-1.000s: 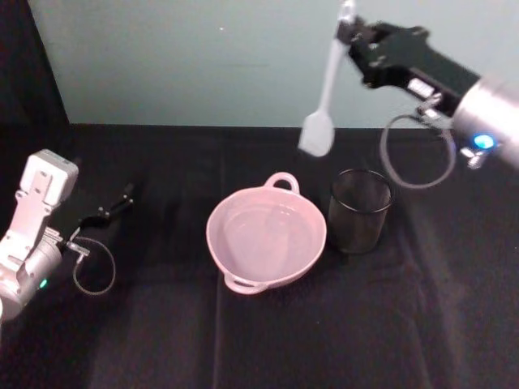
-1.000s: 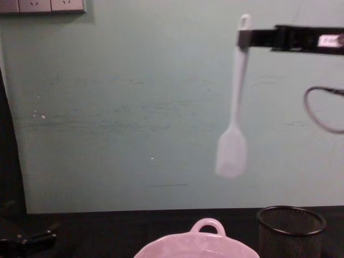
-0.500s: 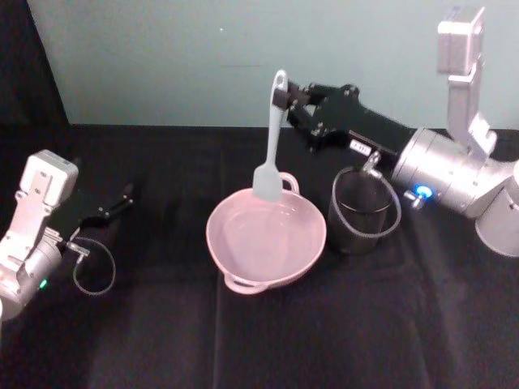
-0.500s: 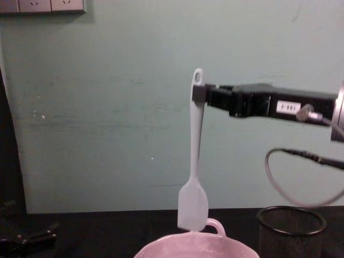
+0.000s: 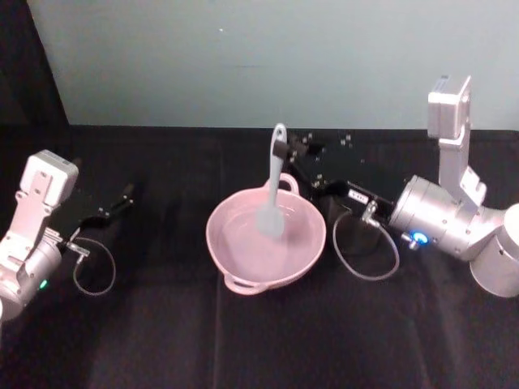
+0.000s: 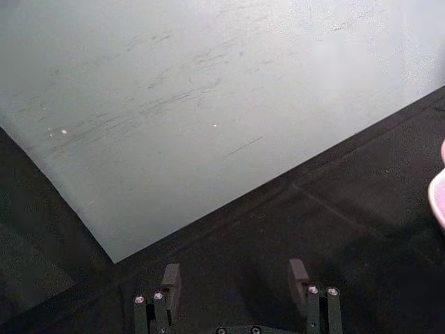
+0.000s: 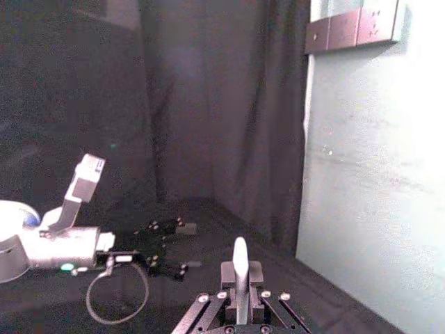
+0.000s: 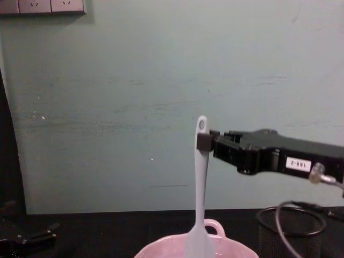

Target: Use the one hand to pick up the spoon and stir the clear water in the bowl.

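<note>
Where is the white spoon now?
In the head view, the slim white plastic spoon hangs upright at centre, held by the black right gripper, its scoop inside the pale pink round bowl.

Pink, white and black before a pale teal wall (image 8: 107, 107).
The slim plastic spoon (image 5: 274, 182) is white, the glossy round bowl (image 5: 212, 243) pale pink, its water (image 5: 242, 237) colourless. The angular right gripper (image 5: 285, 151) is black with a small white label; the wire-mesh cup (image 8: 309, 239) and the tablecloth (image 5: 162, 324) are black.
</note>
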{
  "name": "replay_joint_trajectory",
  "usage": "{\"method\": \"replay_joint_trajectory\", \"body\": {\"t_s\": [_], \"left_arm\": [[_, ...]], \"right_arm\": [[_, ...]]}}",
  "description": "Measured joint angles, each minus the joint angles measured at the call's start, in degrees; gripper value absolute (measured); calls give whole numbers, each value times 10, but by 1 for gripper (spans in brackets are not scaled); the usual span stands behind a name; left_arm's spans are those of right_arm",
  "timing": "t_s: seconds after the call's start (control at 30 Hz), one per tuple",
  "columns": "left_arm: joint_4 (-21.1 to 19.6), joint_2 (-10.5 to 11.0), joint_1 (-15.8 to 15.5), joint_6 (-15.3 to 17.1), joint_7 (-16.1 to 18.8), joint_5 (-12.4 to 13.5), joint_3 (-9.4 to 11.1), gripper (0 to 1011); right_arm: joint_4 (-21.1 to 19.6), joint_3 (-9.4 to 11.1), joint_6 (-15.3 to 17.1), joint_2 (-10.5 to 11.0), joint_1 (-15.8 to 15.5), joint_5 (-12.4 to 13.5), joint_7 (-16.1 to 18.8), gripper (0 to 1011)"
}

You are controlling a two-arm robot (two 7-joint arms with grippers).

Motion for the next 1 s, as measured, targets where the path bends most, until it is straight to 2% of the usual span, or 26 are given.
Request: {"method": "replay_joint_trajectory", "body": {"t_s": [0.2,0.5,0.73,0.83,0.87,1.0], "left_arm": [[0,0,0,0,0,0,0,1011],[0,0,0,0,0,0,0,1011],[0,0,0,0,0,0,0,1011],[0,0,0,0,0,0,0,1011],[0,0,0,0,0,0,0,1011],[0,0,0,0,0,0,0,1011]], "right_arm": [[18,-6,-1,-11,-4,2,16,108],[64,-26,-14,-48,15,-8,24,108],[107,-23,-70,-84,26,-40,0,108],[133,-14,-104,-103,31,-65,-27,108],[133,-14,-104,-103,31,-65,-27,108],[147,-4,-131,-113,32,-96,-61,109]]}}
